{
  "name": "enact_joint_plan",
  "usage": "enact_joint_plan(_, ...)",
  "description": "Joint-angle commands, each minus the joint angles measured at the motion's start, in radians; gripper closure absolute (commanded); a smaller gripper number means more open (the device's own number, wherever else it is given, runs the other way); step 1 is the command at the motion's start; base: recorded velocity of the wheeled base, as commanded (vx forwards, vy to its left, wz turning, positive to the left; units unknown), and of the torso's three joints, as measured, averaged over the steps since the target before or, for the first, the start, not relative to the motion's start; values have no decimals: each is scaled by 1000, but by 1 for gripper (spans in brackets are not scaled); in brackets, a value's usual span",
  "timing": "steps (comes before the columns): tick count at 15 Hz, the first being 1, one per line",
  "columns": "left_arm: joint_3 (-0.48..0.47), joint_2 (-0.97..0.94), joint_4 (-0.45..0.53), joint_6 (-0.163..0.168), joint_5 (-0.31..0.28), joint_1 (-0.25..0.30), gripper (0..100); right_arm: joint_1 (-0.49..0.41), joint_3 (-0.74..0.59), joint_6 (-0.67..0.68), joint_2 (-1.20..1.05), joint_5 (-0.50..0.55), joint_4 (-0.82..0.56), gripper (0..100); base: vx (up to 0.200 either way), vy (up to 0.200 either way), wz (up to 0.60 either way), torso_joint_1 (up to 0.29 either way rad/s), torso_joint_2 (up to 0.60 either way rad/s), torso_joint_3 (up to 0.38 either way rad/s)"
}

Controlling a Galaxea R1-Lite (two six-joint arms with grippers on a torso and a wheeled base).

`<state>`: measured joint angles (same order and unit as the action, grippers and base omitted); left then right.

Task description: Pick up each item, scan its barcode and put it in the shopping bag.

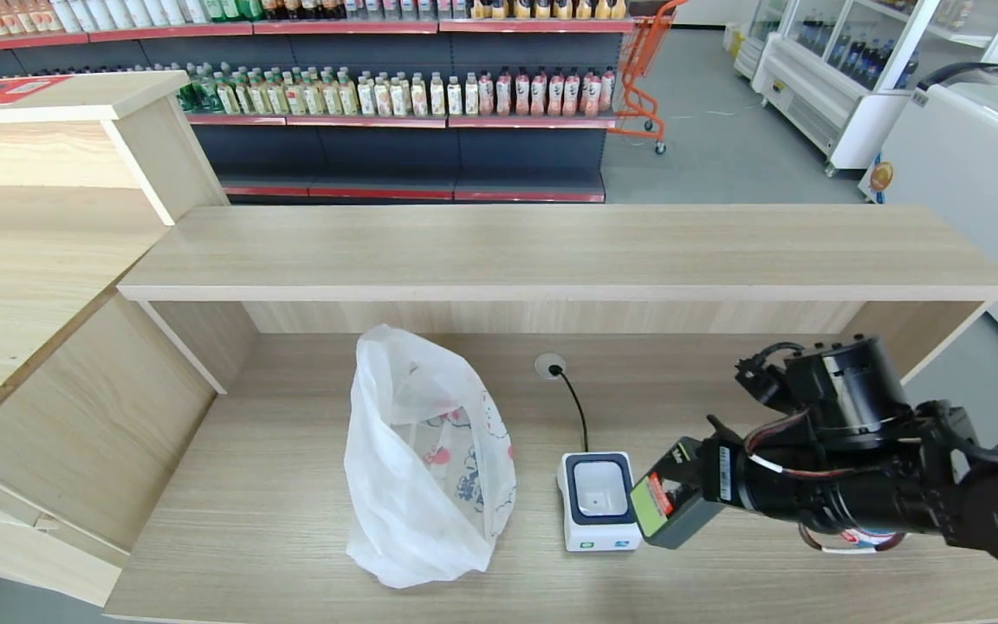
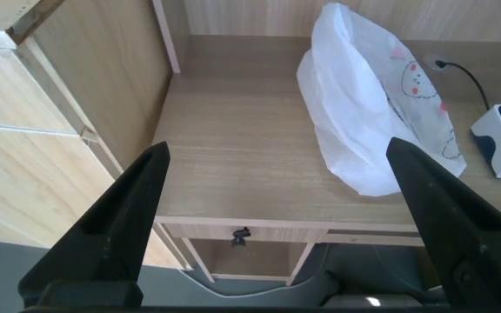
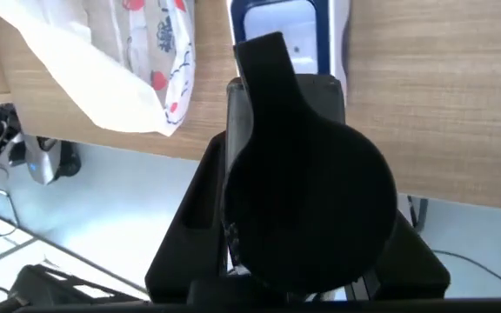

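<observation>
Box (image 1: pixel 657 510) sits at the tip of the right arm, gripped by the right gripper (image 1: pixel 688 485); the fingers are closed against it and it is the one thing they hold; it is tilted, its green-and-red face turned out from the arm toward the scanner (image 1: pixel 599 501). In the head view the box's lower corner comes right up to the scanner's right edge; whether the two touch I cannot tell, but the box is held up off the counter. The scanner stands with its pale, dark-framed window facing up; a black cable (image 1: pixel 575 407) runs from it back to a round port in the counter. In the right wrist view the box appears as a dark shape with the scanner just beyond it.

Bag (image 1: pixel 425 459), white plastic with a printed pattern, stands on the counter just beside the scanner on its left, apart from it, with its mouth open upward; it is on the far side of the scanner from the box and the right gripper.

Left gripper (image 2: pixel 272 226) hangs at the near edge of the counter, left of the bag; its two dark fingers (image 2: pixel 111 226) are spread wide with nothing between them; it is well apart from the box.

Beyond the raised back of the counter, shelves (image 1: pixel 395 95) carry rows of bottles.
</observation>
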<state>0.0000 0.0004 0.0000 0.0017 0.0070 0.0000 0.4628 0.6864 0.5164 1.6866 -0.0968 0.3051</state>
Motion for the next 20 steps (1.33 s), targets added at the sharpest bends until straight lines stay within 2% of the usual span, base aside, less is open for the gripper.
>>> enact_joint_plan(1, 0, 0, 0, 0, 1, -2, 0, 13, 32, -45, 134, 19, 86, 100, 0, 0, 0, 0, 0, 0)
enact_joint_plan(3, 0, 0, 0, 0, 1, -2, 0, 16, 35, -78, 179, 20, 150, 100, 0, 0, 0, 0, 0, 0)
enact_joint_plan(8, 0, 0, 0, 0, 1, -2, 0, 68, 59, -79, 258, 26, 200, 100, 0, 0, 0, 0, 0, 0)
enact_joint_plan(11, 0, 0, 0, 0, 1, -2, 0, 82, 61, -79, 297, 65, 238, 100, 0, 0, 0, 0, 0, 0)
enact_joint_plan(20, 0, 0, 0, 0, 1, 0, 0, 88, 68, -79, 334, 83, 281, 100, 0, 0, 0, 0, 0, 0)
